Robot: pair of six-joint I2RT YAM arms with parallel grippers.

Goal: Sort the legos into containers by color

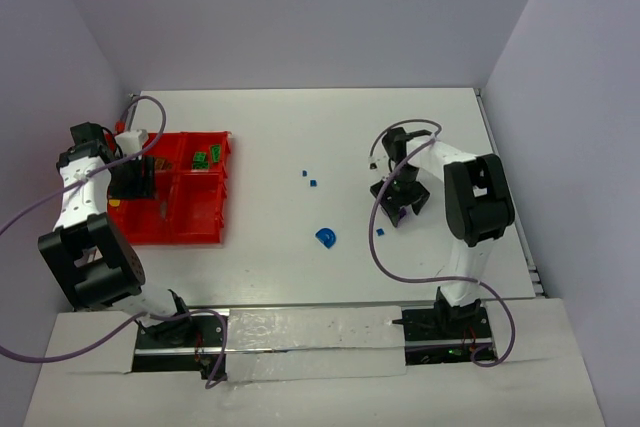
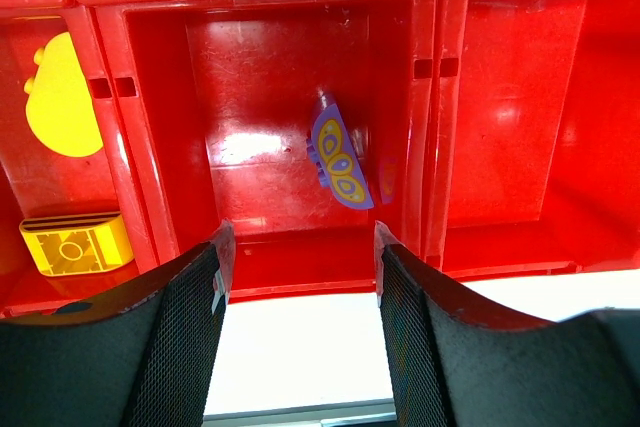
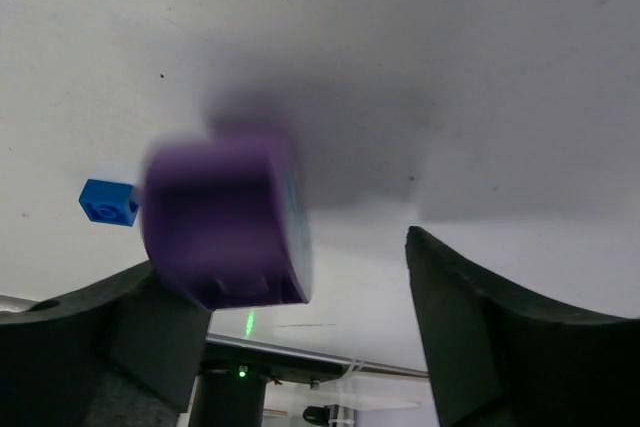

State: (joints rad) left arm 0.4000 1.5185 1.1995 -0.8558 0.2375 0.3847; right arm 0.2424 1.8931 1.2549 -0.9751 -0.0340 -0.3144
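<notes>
White bench (image 1: 300,137), left edge: left fingers (image 2: 170,337) spread above a purple lego (image 2: 340,159) in the bins (image 2: 428,147). Near the right edge, right fingers (image 3: 500,337) spread around a blurred purple block (image 3: 225,217).

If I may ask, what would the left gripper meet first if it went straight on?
Probably the purple lego on the floor of the compartment beyond its open fingers; depth is unclear.
</notes>
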